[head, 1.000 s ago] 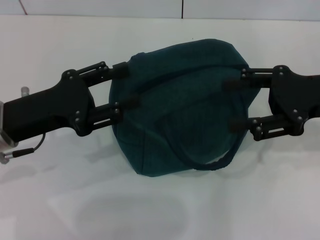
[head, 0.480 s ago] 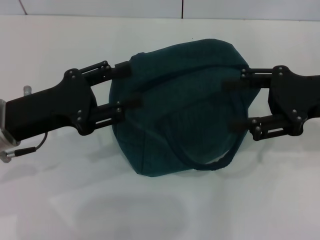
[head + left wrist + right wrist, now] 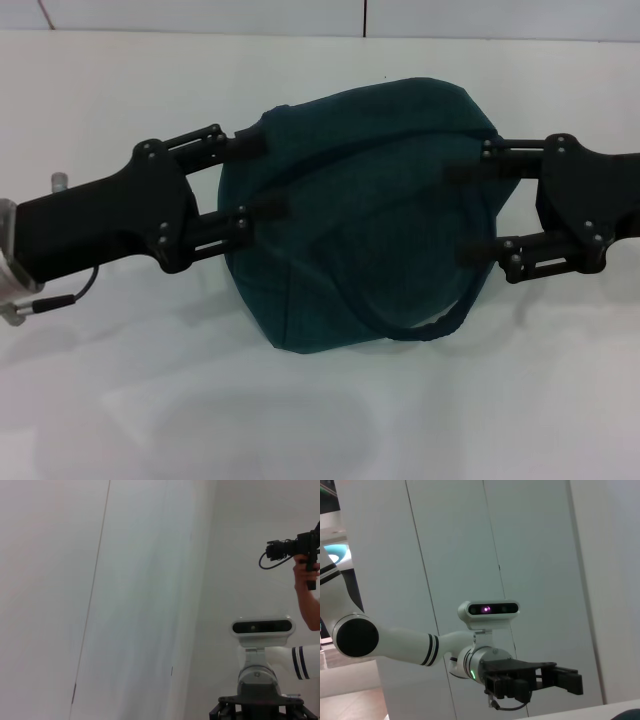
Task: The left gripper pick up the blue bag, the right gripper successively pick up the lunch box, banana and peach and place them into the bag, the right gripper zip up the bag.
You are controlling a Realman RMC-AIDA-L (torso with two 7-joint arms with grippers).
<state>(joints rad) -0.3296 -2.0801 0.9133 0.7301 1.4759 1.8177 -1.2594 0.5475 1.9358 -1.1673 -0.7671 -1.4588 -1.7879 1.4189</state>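
At the centre of the head view sits the large dark teal-blue fabric bag (image 3: 360,240), a rounded, soft-sided form of matte woven cloth, creased along its top. A rope handle of the same colour loops along its near right edge. It rests on the white table (image 3: 320,410), a smooth, faintly glossy surface that carries soft shadows of the arms. No zipper, logo or lettering can be read on the bag from this angle.

The black two-finger left gripper (image 3: 262,177) reaches in from the left on a white arm. Its jaws stand wide, and the finger ends hover above the bag's left side, one near the top corner, one lower. They pinch no fabric.

The black two-finger right gripper (image 3: 465,212) reaches in from the right. Its jaws also stand wide, both fingers overlapping the bag's right part with nothing seen between them.

Behind the table runs a pale panelled wall (image 3: 200,15) with thin dark seams. The right wrist view shows the left gripper (image 3: 568,679) before the same panels.
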